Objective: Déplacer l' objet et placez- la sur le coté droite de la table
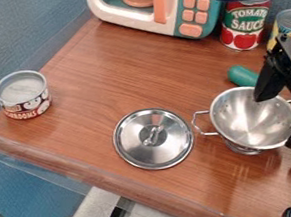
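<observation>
Two fingers spread apart, the tool (277,120) hangs at the right rim of the steel bowl (243,120), presumably the object to move, on the tabletop (113,74); just beyond lies a green item (242,76).

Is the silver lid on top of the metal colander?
No, the lid lies flat on the table, beside the colander.
</observation>
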Tool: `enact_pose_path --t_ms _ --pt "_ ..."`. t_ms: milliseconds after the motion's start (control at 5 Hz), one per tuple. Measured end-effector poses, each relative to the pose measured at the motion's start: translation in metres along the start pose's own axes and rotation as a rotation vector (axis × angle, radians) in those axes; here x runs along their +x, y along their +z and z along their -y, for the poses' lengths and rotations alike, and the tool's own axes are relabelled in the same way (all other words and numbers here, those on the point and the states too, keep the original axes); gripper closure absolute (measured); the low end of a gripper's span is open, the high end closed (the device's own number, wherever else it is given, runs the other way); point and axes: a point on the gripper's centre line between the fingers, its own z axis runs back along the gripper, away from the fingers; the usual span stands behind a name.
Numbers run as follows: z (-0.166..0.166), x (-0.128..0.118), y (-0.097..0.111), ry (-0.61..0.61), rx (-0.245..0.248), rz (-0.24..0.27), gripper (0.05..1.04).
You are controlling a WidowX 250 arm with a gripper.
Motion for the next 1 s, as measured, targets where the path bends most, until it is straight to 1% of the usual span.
enact_pose_path --t_ms 200,400,600,800,1000 --pt "0.003 -0.001 -0.010 -0.020 -0.001 -0.027 0.083" --pt "-0.033 0.001 -0.019 -0.131 0.023 -0.002 0.083" --pt "-0.070 0.007 -0.019 -0.234 0.049 -0.010 0.083" --pt "-0.104 0.015 -0.017 -0.370 0.104 -0.027 0.083" --pt "-0.124 0.026 -0.024 -0.544 0.135 -0.122 0.083"
